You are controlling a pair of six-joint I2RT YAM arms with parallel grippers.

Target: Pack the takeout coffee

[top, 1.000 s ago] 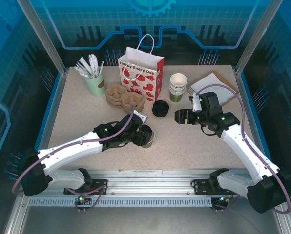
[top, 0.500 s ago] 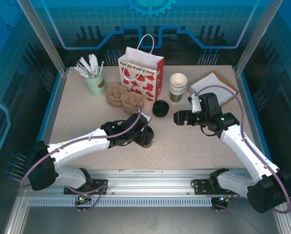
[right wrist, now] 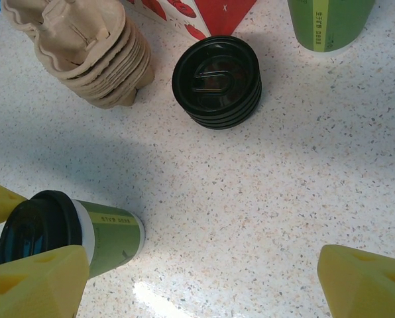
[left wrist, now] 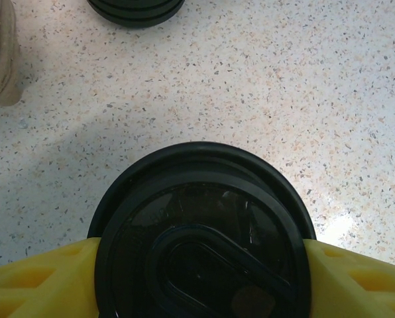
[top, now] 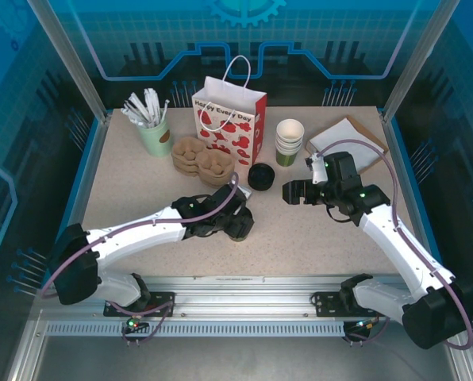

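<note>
Gripping the takeout coffee, the left gripper has its yellow fingers pressed against opposite sides of the cup's black lid. The wrist view looks straight down on that lid. Cup position: in front of the red-and-white gift bag, well toward the arm bases, on the speckled table. Whether its base touches the table cannot be told. In the right wrist view the cup's olive-green wall and white band under the lid show, upright as far as can be judged. Right gripper has its jaws wide apart and nothing between them. It sits in front of the bag and off to the bag's right, apart from the cup; its two yellow fingers stand at opposite lower corners of its own view. Stack of black lids lies just in front of the bag's right corner. Stack of lidless cups stands just right of the bag. Pile of pulp cup carriers lies in front of the bag's left corner. Mug of stirrers stands left of the bag.
</note>
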